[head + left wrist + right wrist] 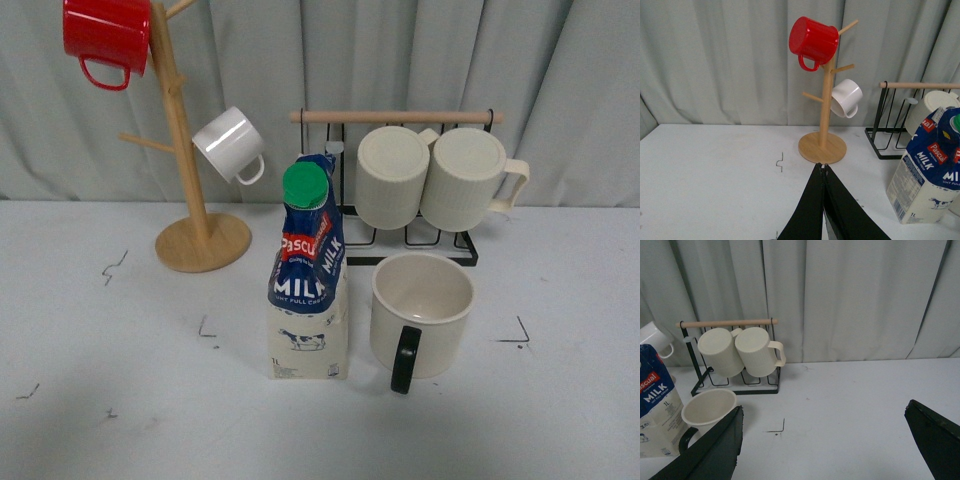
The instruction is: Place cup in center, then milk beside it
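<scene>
While upright beside the standing milk [309,290], cup [421,314] handle toward camera; left gripper [825,169] closed, right gripper [822,440] wide, both empty.

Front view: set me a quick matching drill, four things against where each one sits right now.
Things:
1. red mug
2. cup
3. milk
4. ribbed mugs

Places:
A. standing on the table, left of the cup
B. hanging on the black wire rack
C. top of the wooden mug tree
D. upright on the table in front of the rack

Pairs: 1-C, 2-D, 3-A, 4-B
</scene>
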{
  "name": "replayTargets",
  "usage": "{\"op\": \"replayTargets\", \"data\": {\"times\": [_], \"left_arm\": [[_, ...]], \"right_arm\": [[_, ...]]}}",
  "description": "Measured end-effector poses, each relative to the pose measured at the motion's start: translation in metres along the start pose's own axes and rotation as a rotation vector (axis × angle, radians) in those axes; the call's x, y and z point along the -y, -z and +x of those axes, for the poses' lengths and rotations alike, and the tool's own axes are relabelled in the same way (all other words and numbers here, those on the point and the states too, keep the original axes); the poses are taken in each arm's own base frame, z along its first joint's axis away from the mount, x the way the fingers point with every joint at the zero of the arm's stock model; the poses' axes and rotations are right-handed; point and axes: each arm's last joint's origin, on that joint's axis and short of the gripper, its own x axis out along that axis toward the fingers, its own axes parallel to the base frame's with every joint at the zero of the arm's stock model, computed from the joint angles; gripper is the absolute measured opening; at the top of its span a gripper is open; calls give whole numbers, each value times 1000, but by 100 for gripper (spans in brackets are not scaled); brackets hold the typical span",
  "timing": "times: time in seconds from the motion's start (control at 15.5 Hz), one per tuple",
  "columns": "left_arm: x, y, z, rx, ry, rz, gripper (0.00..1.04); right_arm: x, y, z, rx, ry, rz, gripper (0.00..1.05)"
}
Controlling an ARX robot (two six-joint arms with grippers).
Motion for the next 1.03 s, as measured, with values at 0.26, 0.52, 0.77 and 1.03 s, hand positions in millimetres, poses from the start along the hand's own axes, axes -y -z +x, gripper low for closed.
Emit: {"op": "replayTargets", "data": {"times": [0.26, 0.52, 0.77, 1.03], "left_arm": [[0, 0, -11, 13, 1, 0, 2], [0, 3, -11, -8, -2, 0, 2], [0, 3, -11, -11, -1, 0, 30], [0, 3, -11, -11, -1, 0, 70]], "right_arm": [[0, 0, 0, 0, 0, 0, 98], [0, 0, 0, 0, 0, 0, 98], [0, 0, 0, 0, 0, 0, 98], [0, 0, 0, 0, 0, 0, 98]]}}
